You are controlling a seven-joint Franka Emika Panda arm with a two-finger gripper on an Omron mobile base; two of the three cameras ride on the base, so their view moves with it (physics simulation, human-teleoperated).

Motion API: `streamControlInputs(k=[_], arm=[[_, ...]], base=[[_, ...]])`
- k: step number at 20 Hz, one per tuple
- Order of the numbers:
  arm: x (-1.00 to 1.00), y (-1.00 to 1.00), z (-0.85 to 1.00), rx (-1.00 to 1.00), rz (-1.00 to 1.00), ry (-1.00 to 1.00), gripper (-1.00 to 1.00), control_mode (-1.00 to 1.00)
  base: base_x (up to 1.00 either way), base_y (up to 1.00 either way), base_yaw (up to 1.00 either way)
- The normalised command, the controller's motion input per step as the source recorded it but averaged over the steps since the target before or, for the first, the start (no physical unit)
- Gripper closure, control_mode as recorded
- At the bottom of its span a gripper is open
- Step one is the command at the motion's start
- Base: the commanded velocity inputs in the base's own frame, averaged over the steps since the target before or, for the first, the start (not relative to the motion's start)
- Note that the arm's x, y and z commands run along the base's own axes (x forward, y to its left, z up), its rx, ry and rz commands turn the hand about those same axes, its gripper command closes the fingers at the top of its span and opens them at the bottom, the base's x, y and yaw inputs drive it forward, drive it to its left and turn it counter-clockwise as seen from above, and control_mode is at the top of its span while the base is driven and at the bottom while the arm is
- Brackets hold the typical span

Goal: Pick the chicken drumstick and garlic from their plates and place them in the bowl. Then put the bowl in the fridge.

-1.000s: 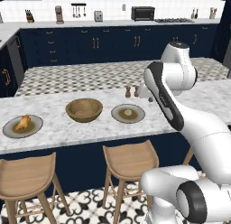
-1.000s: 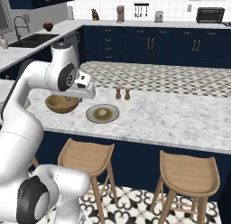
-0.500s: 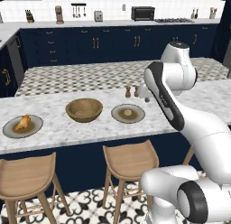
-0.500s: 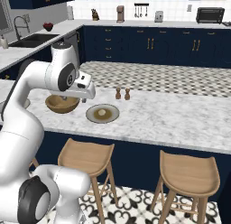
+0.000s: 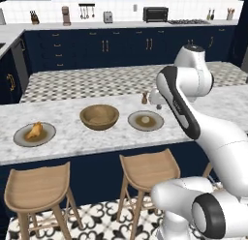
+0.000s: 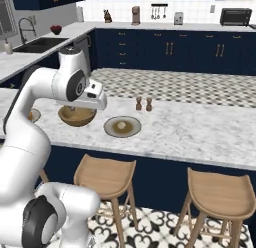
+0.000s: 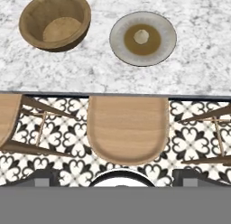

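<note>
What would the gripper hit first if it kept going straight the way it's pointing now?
Probably the wooden stool seat, which sits dead centre in the hand view, just outside the counter edge. The gripper is open and holds nothing; depth is hard to judge.

The arm covers part of the bowl (image 6: 77, 116) and nearly all of the far plate (image 6: 34, 115) in the right base view. The end effector's fingertips (image 7: 45, 177) are cut by the hand view's bottom edge. The shakers (image 5: 144, 98) are too small to tell apart.
</note>
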Motion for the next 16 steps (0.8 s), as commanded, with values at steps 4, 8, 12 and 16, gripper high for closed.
streamControlInputs(k=[4, 8, 12, 16], arm=[[0.00, 0.00, 0.00, 0.00, 0.00, 0.00, -1.00, 1.00], [0.00, 0.00, 0.00, 0.00, 0.00, 0.00, -1.00, 1.00], [0.00, 0.00, 0.00, 0.00, 0.00, 0.00, -1.00, 1.00], [0.00, 0.00, 0.00, 0.00, 0.00, 0.00, -1.00, 1.00]], base=[[0.00, 0.92, -0.02], [0.17, 0.76, -0.08], [0.38, 0.27, -0.02], [0.61, 0.00, 0.00]])
